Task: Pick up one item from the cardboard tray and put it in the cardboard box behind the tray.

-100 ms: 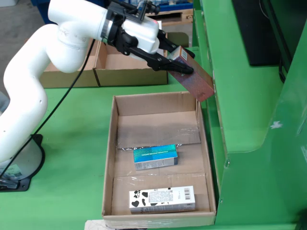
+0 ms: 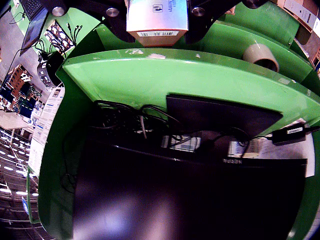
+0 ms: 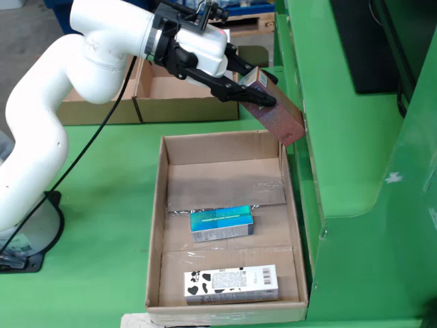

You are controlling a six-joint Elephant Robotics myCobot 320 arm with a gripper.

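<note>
Green table, cardboard tray (two cartons inside)

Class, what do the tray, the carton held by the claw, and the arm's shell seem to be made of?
Tray: plain brown cardboard, matte, with folded flaps and clear tape. Carton: likely printed paperboard, slightly glossy, sharp box edges. Arm's shell: probably smooth white plastic, showing soft highlights.

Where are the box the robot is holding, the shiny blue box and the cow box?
Held box [image 3: 280, 116]: still view, its reddish long side.
Blue box [image 3: 222, 224]: still view, its shiny top, mid-tray.
Cow box [image 3: 231, 283]: still view, its white top, near the tray's front.
</note>
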